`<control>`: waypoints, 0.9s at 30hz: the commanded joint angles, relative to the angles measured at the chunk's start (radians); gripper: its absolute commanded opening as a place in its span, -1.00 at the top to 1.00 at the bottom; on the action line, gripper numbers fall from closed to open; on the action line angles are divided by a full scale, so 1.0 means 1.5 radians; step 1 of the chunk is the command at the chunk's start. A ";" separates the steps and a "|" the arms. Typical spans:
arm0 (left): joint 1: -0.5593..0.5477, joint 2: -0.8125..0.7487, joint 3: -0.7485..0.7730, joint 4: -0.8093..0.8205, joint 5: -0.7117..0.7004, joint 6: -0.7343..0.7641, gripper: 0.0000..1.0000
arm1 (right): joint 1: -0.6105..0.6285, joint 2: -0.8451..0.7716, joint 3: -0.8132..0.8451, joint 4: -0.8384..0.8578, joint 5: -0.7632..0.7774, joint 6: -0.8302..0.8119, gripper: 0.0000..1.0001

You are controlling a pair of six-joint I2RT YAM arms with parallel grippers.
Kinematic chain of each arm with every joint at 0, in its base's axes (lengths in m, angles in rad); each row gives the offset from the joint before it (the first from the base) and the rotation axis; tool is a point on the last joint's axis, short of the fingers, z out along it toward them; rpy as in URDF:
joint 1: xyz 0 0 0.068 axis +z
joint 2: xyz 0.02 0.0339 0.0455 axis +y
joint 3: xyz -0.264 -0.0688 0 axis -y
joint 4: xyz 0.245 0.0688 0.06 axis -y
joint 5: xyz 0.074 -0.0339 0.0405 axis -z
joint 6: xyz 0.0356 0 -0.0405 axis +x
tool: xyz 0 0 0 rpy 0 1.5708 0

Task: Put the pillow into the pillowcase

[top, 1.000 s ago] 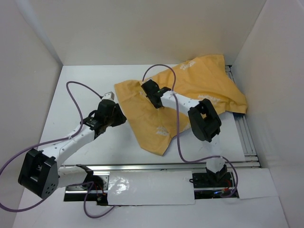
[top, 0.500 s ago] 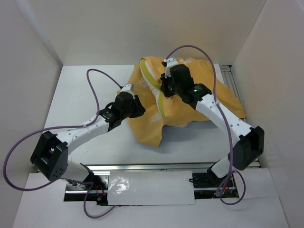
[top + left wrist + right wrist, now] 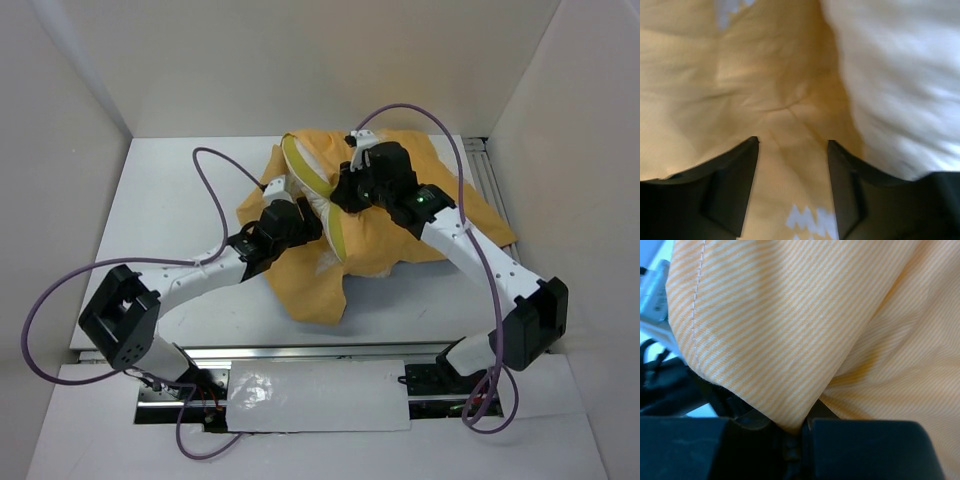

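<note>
The mustard-orange pillowcase (image 3: pixel 312 285) with white logos lies bunched at the back middle of the table. The pillow (image 3: pixel 320 205), white with a yellow edge, shows in the cloth's opening on the left. My left gripper (image 3: pixel 297 222) is at that opening. In the left wrist view its jaws (image 3: pixel 793 142) stand open over pillowcase cloth (image 3: pixel 740 85), with the white pillow (image 3: pixel 900 75) to the right. My right gripper (image 3: pixel 349 193) sits on top of the bundle. In the right wrist view it (image 3: pixel 802 427) is shut on a fold of striped orange pillowcase (image 3: pixel 790 330).
An aluminium rail (image 3: pixel 508 262) runs along the table's right side under the cloth's edge, and another rail (image 3: pixel 300 352) crosses the front by the arm bases. A white plastic sheet (image 3: pixel 320 395) covers the front. Purple cables loop above both arms. White walls enclose the table.
The pillowcase, spread flat a second ago, is now bunched around the pillow. The right arm has risen to the bundle's top. My left gripper has moved right to the opening and widened.
</note>
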 commanded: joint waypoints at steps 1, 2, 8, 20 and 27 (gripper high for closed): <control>-0.001 0.027 0.014 0.052 -0.086 -0.032 -0.41 | -0.003 -0.067 0.016 0.114 -0.067 0.032 1.00; -0.007 0.047 0.014 0.045 -0.101 -0.032 -0.53 | -0.003 -0.074 0.016 0.123 -0.081 0.032 1.00; -0.026 0.060 -0.004 0.175 -0.165 -0.017 -0.71 | -0.003 -0.074 0.059 0.134 -0.165 0.062 1.00; -0.042 0.059 0.006 0.215 -0.341 -0.035 -1.00 | -0.015 -0.074 0.050 0.143 -0.263 0.103 1.00; -0.021 0.148 0.094 0.156 -0.304 -0.058 -0.93 | -0.015 -0.088 0.044 0.143 -0.281 0.110 1.00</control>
